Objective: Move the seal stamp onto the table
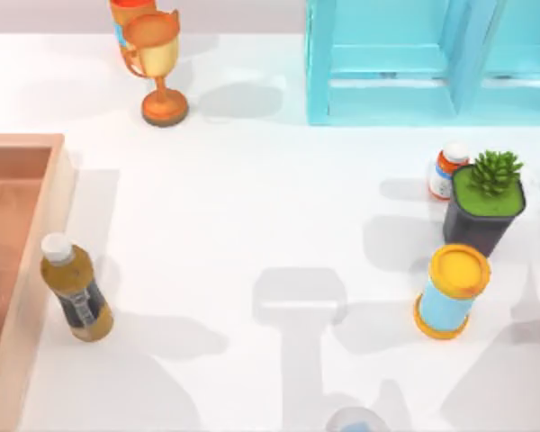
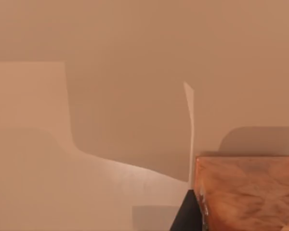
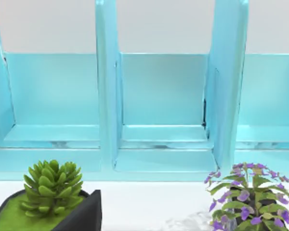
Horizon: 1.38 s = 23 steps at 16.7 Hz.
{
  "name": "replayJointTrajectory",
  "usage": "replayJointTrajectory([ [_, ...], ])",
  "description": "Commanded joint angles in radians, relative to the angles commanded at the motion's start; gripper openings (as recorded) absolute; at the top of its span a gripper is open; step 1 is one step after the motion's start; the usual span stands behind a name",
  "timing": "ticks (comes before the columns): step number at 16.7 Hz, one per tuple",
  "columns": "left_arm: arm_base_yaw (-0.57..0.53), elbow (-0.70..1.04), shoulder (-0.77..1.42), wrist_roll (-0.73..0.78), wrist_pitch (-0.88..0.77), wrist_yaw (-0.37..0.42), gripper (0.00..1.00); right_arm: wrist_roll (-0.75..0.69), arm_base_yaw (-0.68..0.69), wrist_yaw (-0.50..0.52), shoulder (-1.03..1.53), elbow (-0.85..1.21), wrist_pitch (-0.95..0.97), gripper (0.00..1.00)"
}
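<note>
Far left sits the wooden tray (image 1: 54, 180), with an amber bottle (image 1: 76, 288) just beside its rim. Close by the left gripper is a wood-grained tan-orange block (image 2: 245, 192), seemingly the seal stamp, against a tan surface, not the white table (image 1: 252, 198). Jaws clamped or apart, I cannot tell. Farther right stand the blue shelf (image 1: 387, 63) and a potted succulent (image 1: 486, 202).

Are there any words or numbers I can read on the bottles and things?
None can be read.
Amber bottle: dark label, print too blurred.
Small white-capped bottle: blue label patch, no letters legible.
Blue can and trophy: no writing visible.
</note>
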Motion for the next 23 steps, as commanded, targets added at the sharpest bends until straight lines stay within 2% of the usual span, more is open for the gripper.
replayJointTrajectory([
  [3,-0.009,0.009,-0.010,-0.003,-0.012,-0.001,0.00,0.000,0.000,0.000,0.000,0.000,0.000,1.00],
  [6,-0.070,0.074,-0.061,-0.043,-0.076,-0.005,0.00,0.000,0.000,0.000,0.000,0.000,0.000,1.00],
  [14,-0.397,0.362,-0.215,-0.326,-0.350,-0.022,0.00,0.000,0.000,0.000,0.000,0.000,0.000,1.00],
  [17,-0.501,0.419,-0.225,-0.435,-0.476,-0.014,0.00,0.000,0.000,0.000,0.000,0.000,0.000,1.00],
  [20,-0.541,0.423,-0.204,-0.521,-0.577,-0.003,0.00,0.000,0.000,0.000,0.000,0.000,0.000,1.00],
  [23,-0.545,0.414,-0.191,-0.546,-0.604,-0.001,0.00,0.000,0.000,0.000,0.000,0.000,0.000,1.00],
])
